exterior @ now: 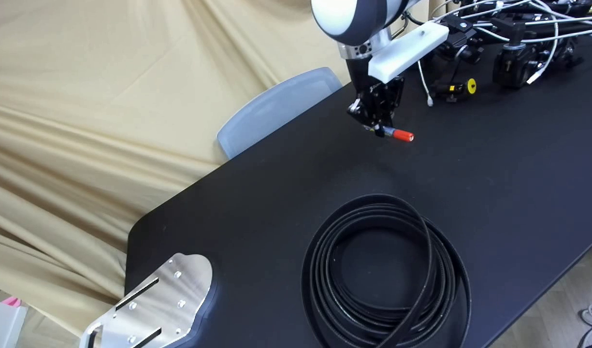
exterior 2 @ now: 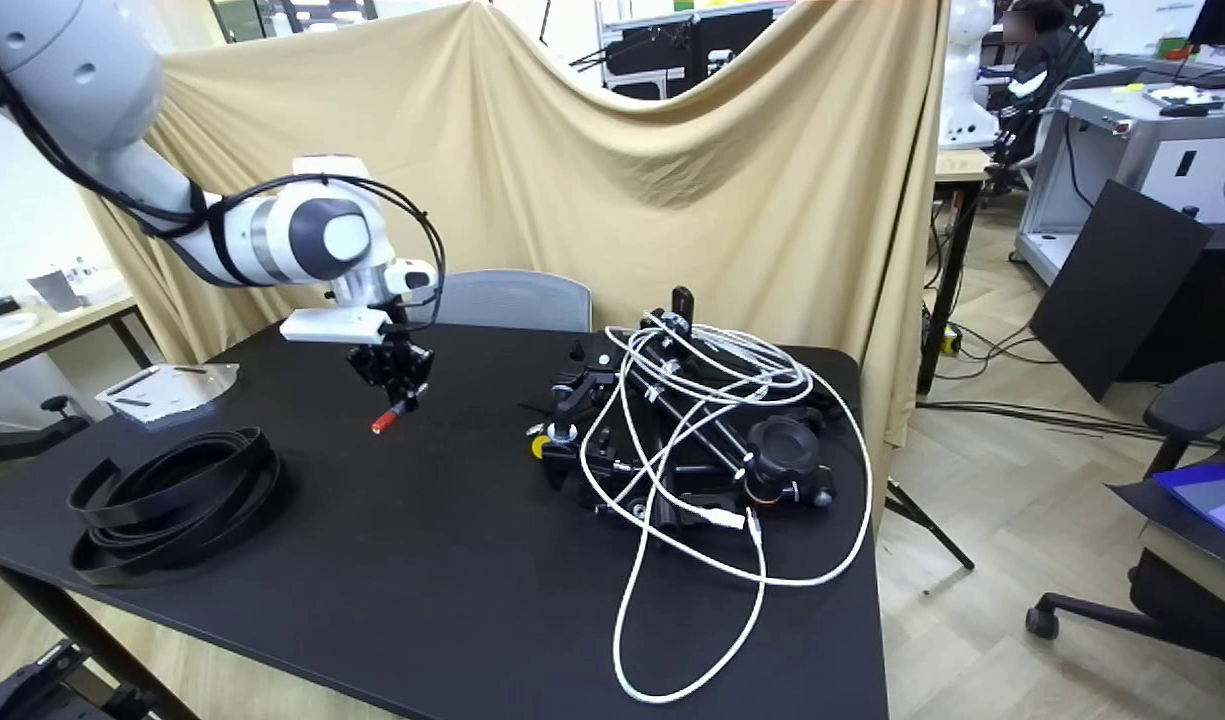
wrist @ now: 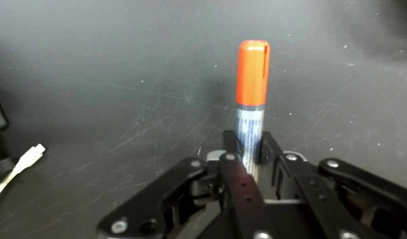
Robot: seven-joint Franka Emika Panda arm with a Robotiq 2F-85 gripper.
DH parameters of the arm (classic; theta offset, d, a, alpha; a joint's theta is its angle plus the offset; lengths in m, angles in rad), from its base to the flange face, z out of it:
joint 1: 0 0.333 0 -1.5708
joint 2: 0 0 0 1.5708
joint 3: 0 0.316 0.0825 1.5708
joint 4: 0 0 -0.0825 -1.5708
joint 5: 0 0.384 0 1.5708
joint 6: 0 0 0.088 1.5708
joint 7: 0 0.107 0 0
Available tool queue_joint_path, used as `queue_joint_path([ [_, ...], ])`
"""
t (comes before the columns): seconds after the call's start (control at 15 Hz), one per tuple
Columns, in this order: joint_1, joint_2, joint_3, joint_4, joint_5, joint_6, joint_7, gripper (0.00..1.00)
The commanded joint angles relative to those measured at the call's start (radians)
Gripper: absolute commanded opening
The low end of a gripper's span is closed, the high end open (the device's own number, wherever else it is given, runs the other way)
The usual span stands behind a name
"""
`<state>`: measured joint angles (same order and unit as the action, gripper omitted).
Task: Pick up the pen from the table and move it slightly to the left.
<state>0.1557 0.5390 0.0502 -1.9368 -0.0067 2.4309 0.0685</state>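
Within tool (wrist: pixel 249 139), pen (wrist: pixel 251 113) clamped; slot (wrist: pixel 265 63) in cap (wrist: pixel 251 76) shows only in wrist view

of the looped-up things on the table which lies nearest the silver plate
The black coil. In both exterior views it sits close to the silver plate, while the white cables, looped over black equipment, lie much farther off.

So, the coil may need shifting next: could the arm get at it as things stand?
Probably not to grasp the coil: the gripper holds the pen, though nothing else seems in the way.
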Motion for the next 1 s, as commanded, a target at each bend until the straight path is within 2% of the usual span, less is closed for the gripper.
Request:
queue_joint_path([
  [0.0, 0.037, -0.071, 0.005, -0.067, -0.015, -0.025, 0.075, 0.05],
  [0.27, 0.066, -0.088, 0.024, -0.156, -0.005, 0.064, 0.107, 0.05],
  [0.53, 0.086, -0.085, 0.042, -0.255, 0.015, 0.227, 0.131, 0.05],
  [0.93, 0.123, -0.079, 0.023, -0.321, -0.002, 0.361, 0.152, 0.05],
])
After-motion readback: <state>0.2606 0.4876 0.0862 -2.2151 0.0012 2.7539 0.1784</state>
